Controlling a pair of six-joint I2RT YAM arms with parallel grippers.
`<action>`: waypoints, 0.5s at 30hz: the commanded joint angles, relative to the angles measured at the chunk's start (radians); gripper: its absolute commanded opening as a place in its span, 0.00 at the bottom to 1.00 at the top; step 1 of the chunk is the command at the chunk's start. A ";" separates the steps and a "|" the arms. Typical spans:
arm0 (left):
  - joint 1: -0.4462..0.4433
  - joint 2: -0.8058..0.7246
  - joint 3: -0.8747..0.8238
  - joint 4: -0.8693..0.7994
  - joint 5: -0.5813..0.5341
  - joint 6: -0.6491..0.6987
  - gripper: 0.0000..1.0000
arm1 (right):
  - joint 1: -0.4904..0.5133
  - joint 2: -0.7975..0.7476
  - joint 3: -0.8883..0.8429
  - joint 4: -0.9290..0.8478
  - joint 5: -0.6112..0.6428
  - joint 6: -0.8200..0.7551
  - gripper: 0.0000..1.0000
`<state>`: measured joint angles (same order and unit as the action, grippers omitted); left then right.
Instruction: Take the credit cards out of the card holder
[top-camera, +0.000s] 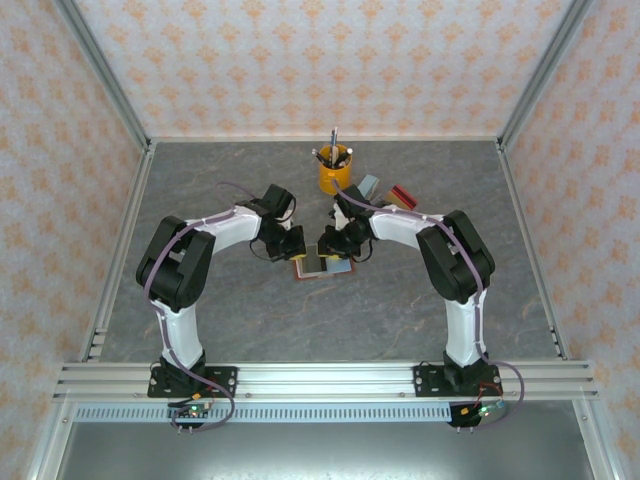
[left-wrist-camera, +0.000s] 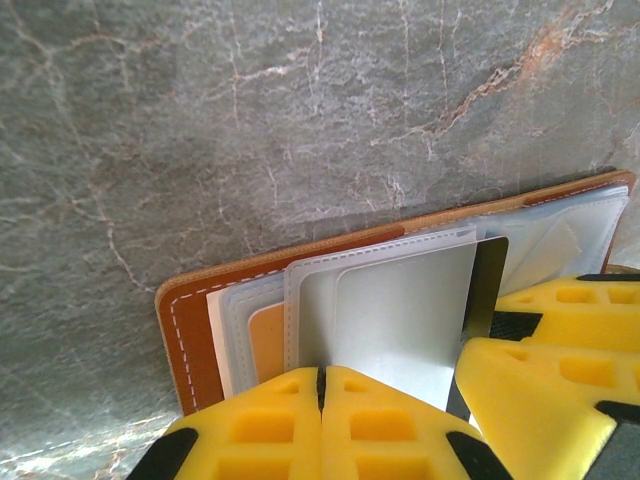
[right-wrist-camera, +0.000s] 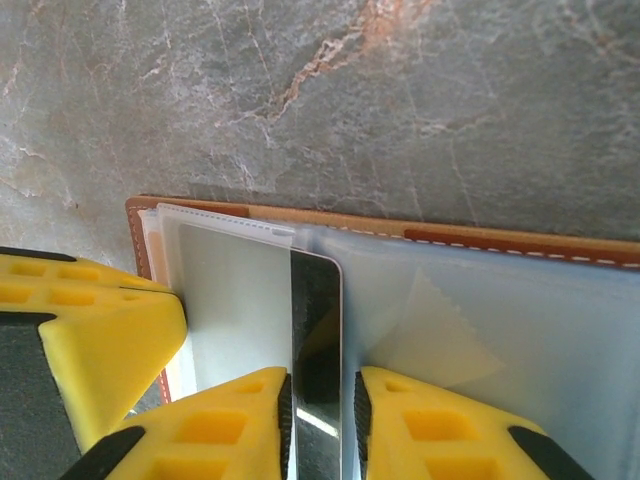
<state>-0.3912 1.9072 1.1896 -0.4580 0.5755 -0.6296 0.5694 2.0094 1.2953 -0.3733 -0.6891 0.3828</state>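
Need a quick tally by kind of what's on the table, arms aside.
cup with pens: 1
card holder, lying open: 1
flat-lying card under the right gripper fingers: 1
loose cards beside the cup, as far as I can tell apart: 2 (grey-blue card, red card)
Total: 5

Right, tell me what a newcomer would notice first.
The left pincer and right pincer meet centrally over the open brown card holder. A card's dark strip lies flat at the right one, while the left is shut at the clear sleeves. An orange cup of pens sits behind them.
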 joint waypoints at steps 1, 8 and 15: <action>0.000 0.058 -0.034 -0.037 -0.073 0.010 0.07 | 0.001 0.021 -0.025 0.005 -0.015 0.008 0.22; 0.001 0.059 -0.039 -0.046 -0.089 0.011 0.07 | 0.001 0.009 -0.037 0.014 -0.004 0.007 0.11; 0.002 0.040 -0.039 -0.065 -0.112 0.024 0.11 | -0.036 -0.047 -0.096 0.010 0.025 -0.006 0.06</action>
<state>-0.3912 1.9072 1.1896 -0.4583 0.5682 -0.6270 0.5564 1.9934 1.2499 -0.3286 -0.7071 0.3912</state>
